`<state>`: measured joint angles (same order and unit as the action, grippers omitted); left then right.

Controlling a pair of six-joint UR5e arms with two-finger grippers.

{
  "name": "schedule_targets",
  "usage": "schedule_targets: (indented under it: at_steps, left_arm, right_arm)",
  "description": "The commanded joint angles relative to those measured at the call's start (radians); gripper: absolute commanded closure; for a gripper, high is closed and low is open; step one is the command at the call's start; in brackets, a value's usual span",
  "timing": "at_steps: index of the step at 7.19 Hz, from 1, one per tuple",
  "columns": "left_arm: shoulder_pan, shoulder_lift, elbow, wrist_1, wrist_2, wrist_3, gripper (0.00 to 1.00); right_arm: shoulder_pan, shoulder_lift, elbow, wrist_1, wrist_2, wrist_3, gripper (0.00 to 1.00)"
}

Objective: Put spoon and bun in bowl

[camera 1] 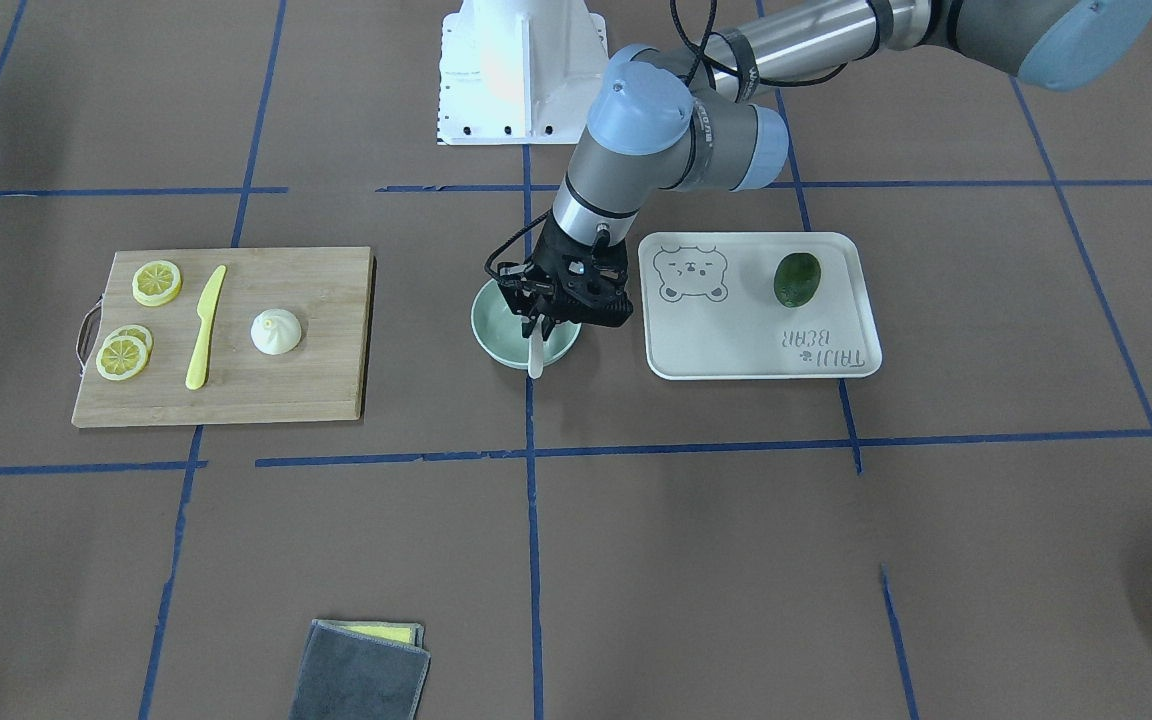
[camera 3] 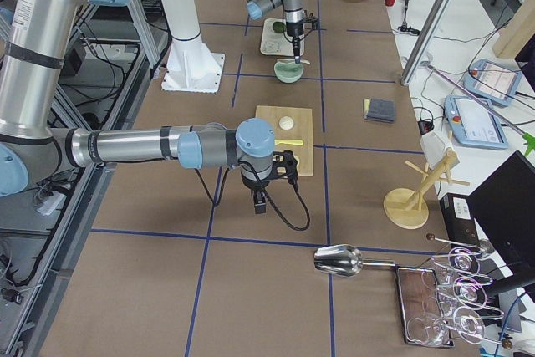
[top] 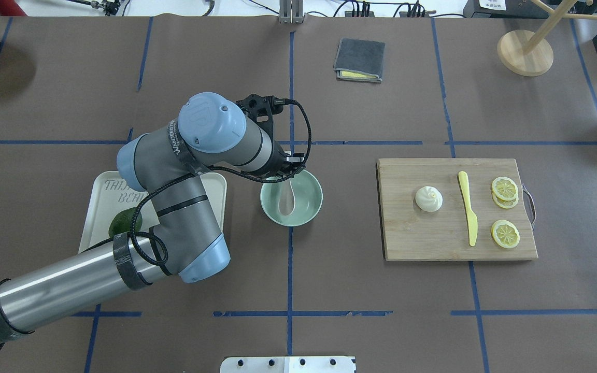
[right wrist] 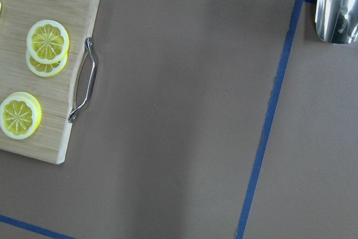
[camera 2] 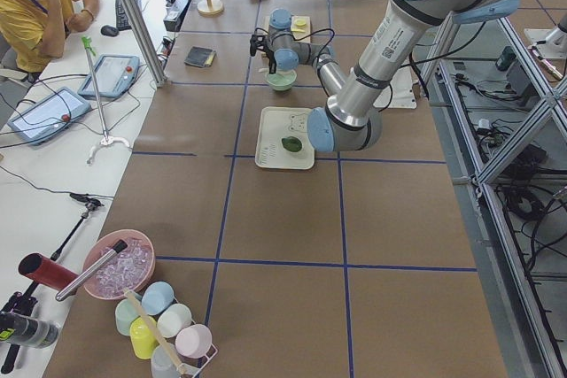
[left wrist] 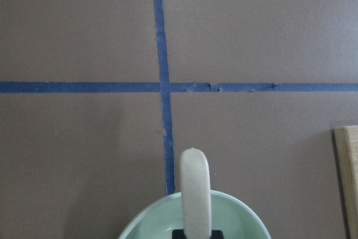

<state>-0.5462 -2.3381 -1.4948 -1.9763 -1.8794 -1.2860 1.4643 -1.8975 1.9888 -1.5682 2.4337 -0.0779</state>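
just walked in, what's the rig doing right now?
The left end effector grips the spoon by its handle over the bowl, not yet released. The bun sits on the cutting board, not yet picked up. The right arm hovers beside the board, away from the bun.

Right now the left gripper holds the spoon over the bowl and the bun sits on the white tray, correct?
Not quite: the bun sits on the wooden cutting board, as the overhead view shows. The left gripper does hold the spoon over the bowl.
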Motion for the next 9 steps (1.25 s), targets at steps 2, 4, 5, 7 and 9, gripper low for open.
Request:
schedule_targets:
  at_steps: [2, 4, 5, 7, 9]
  left_arm:
    - [0.000, 0.002, -0.005, 0.001, 0.000, 0.039, 0.21]
    - [-0.014, 0.061, -0.060, 0.016, -0.001, 0.086, 0.22]
    - [-0.026, 0.211, -0.202, 0.020, -0.006, 0.164, 0.22]
    - [-0.101, 0.369, -0.385, 0.097, -0.006, 0.324, 0.22]
    - [-0.284, 0.494, -0.391, 0.093, -0.061, 0.492, 0.21]
  right_arm:
    - [-0.018, 0.008, 0.001, 0.010, 0.062, 0.096, 0.00]
    - [-0.126, 0.026, 0.004, 0.122, 0.093, 0.288, 0.00]
    - [-0.194, 0.076, 0.002, 0.223, 0.082, 0.493, 0.00]
    - [-0.359, 0.225, 0.001, 0.272, 0.021, 0.778, 0.00]
    - [-0.641, 0.403, -0.028, 0.267, -0.231, 1.069, 0.00]
